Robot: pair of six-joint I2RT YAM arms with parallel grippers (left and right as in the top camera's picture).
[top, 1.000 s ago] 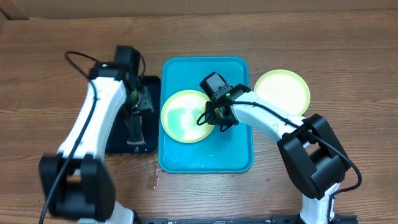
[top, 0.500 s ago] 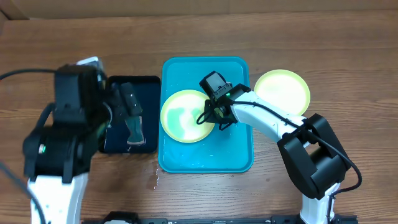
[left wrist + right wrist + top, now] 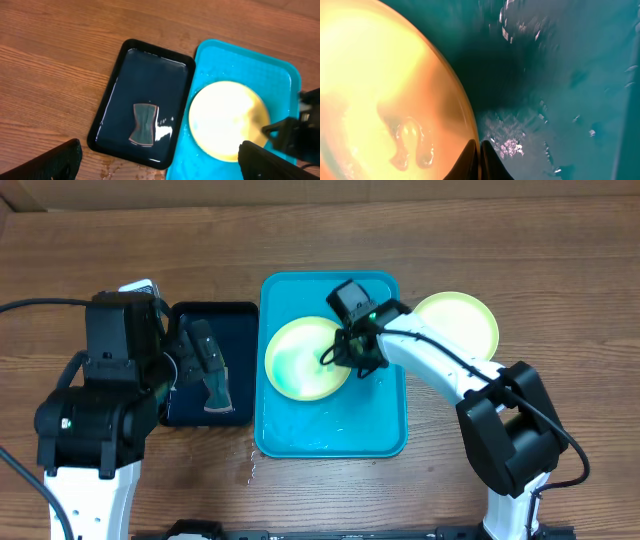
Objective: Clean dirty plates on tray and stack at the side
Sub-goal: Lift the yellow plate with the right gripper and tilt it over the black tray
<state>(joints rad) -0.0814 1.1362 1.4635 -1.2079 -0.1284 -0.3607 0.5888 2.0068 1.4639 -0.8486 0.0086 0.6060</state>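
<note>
The right tool point(image 3: 350, 352) is pinching the plate point(image 3: 300, 360) by its right rim on the tray point(image 3: 330, 435), probably for lifting it to the stack. The left tool point(image 3: 160, 147) is hanging wide open over the sponge point(image 3: 142, 125).

I count two yellow-green plates point(image 3: 300, 360) point(image 3: 462, 320) in total. There is one turquoise tray point(image 3: 330, 430) and one smaller black tray point(image 3: 235, 330). One sponge point(image 3: 143, 124) can be counted, and two robot arms point(image 3: 100, 410) point(image 3: 440, 370).

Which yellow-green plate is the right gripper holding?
The plate on the tray, pinched at its rim by the right gripper; the other plate lies untouched on the table.
</note>
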